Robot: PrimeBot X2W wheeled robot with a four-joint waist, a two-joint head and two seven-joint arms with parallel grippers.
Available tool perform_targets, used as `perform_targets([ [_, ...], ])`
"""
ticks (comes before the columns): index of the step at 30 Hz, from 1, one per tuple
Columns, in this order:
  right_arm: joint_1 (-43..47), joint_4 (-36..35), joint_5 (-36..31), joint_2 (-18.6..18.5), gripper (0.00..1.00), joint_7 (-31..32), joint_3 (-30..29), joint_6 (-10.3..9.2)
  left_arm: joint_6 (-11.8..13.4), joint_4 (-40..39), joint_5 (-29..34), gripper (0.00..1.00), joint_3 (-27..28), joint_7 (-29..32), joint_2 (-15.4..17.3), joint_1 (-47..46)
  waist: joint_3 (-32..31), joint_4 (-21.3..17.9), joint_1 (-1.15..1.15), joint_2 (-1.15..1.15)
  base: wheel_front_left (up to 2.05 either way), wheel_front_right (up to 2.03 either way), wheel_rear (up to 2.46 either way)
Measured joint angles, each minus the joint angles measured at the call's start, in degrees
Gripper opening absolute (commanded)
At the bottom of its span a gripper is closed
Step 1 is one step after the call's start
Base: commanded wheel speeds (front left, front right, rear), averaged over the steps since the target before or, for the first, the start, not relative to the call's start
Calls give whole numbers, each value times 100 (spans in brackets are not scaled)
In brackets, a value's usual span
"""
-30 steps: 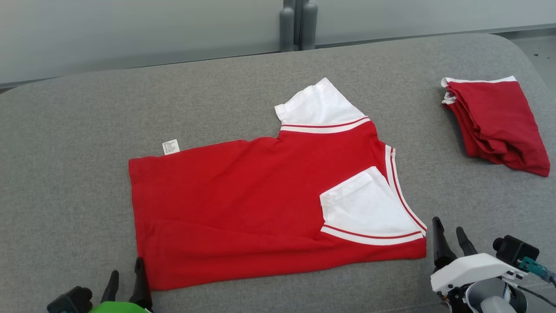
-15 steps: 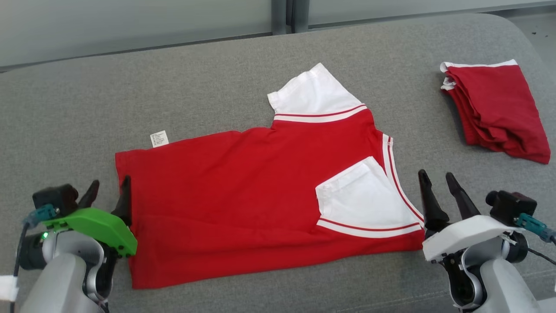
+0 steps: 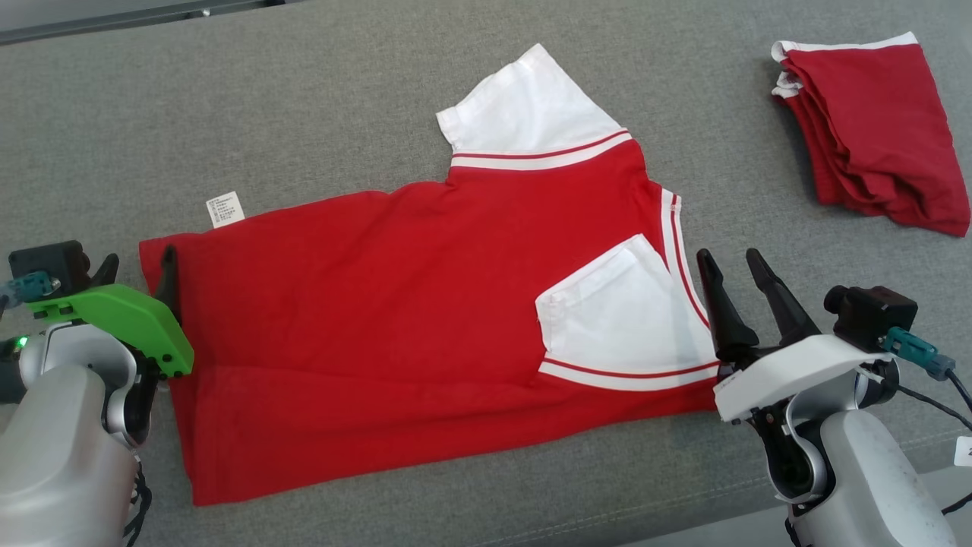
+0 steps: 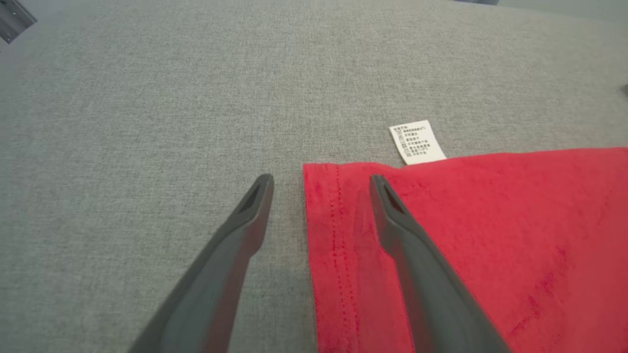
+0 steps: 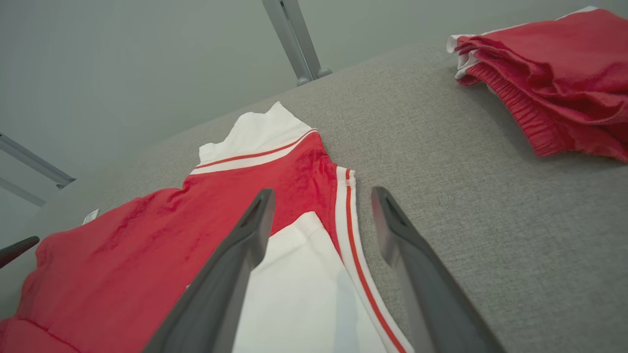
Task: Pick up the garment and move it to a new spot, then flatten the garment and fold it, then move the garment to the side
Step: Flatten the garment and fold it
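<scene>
The red shirt (image 3: 380, 304) lies flat on the grey pad (image 3: 304, 91). The far white sleeve (image 3: 524, 110) sticks out from the shirt's back edge. The near white sleeve (image 3: 619, 319) is folded on top of the shirt, by its striped edge. A little white tag (image 3: 225, 210) pokes out at the shirt's hem corner (it has tiny writing on it).

The left gripper (image 3: 139, 255) is wide open at the shirt's hem, with one finger over the red cloth and one just off it. The right gripper (image 3: 727, 254) is wide open too, holding nothing, just beside the shirt's striped edge. A pile of red clothes (image 3: 873, 137) sits well apart from the shirt.
</scene>
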Motion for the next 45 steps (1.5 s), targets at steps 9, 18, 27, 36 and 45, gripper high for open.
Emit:
perform_targets([
  [9,-166,59,90,-54,100,-100,155,0,-70,660,100,100,-104,-71,40,-537,324,-136,1,0,0,0,0],
  [18,-502,48,53,-219,100,-3,172,0,-235,964,225,0,-388,-201,-26,-825,340,-59,0,0,0,0,0],
  [27,-1369,-20,-255,-414,100,385,140,0,-287,932,311,0,-544,-555,-174,-945,385,158,0,0,0,0,0],
  [36,-2572,653,-655,-581,100,1120,223,0,-270,436,308,0,-580,-1117,-393,-971,476,453,0,0,0,0,0],
  [45,-4017,2093,-961,-708,100,1746,413,0,-138,-237,396,0,-701,-1315,-676,-880,740,937,0,0,0,0,0],
])
